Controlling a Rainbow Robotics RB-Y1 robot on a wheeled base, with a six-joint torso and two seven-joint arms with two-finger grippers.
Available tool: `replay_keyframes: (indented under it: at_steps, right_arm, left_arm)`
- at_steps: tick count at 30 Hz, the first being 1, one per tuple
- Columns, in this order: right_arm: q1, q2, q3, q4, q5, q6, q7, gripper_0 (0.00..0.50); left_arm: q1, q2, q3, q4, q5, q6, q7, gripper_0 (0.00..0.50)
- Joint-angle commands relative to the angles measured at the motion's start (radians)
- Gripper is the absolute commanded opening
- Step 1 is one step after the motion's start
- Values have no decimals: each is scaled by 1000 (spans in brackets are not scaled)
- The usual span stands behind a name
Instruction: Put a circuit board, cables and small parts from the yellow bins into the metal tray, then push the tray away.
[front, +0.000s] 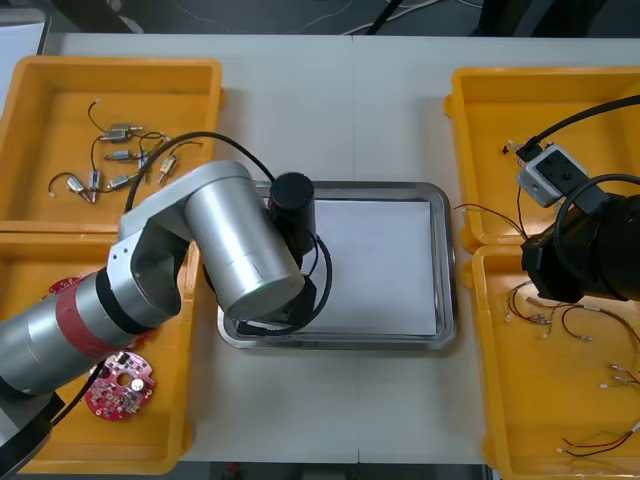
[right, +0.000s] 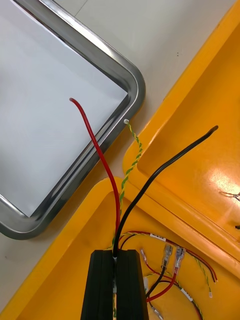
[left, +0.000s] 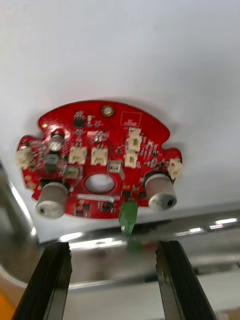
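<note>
Tray (front: 447, 262) sits mid-bench (front: 330, 100), white inside. Left claw (left: 112, 247) is over the tray's left end, fingers (left: 50, 280) spread, holding nothing. Red circuit board (left: 100, 160) lies flat on the tray's white inside, just beyond those fingertips and close to the tray rim, untouched.

Right claw (right: 117, 256) hangs over the yellow bin (right: 60, 260) just right of the tray, beside a tray corner. It's clenched on a bundle of cables (right: 150, 180): one red, one black, one twisted yellow-green. Free ends stick out past the claw. Red tip is over the tray's white inside, twisted tip ends at the tray rim, black one points away from the tray. More cables lie in that bin.

Second circuit board (front: 120, 385) is in the near bin (front: 170, 440) left of the tray. Small metal parts (front: 120, 155) are in the far bin (front: 60, 100) on that side.
</note>
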Motion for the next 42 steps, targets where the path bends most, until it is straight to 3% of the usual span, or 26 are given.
replay_keyframes:
  at_steps: [1, 11, 16, 19, 23, 29, 34, 42]
  right_arm:
    - [12, -24, -14, -37, -9, 3, -44, 0]
    - [12, -24, -14, -37, -9, 3, -44, 0]
    - [12, -24, -14, -37, -9, 3, -44, 0]
    - [12, -24, -14, -37, -9, 3, -44, 0]
    - [12, -24, -14, -37, -9, 3, -44, 0]
    - [7, -31, -14, -31, -12, 3, -44, 0]
    - [-6, -70, -2, -37, -37, 3, -44, 0]
    - [-28, -113, 102, -35, -68, 3, -45, 0]
  left_arm:
    - [-52, -23, 146, -118, 83, 102, 31, 500]
    - [-55, 26, 398, -292, 266, 102, 26, 500]
    - [-46, 134, 521, -322, 370, 102, 5, 500]
    - [-24, 201, 577, -321, 394, 102, -41, 500]
    - [33, 289, 668, -313, 394, 102, -136, 500]
    - [102, 367, 783, -267, 351, 102, -300, 500]
    - [168, 387, 855, -218, 270, 102, -437, 500]
    - [178, 385, 872, -79, 140, 102, -589, 500]
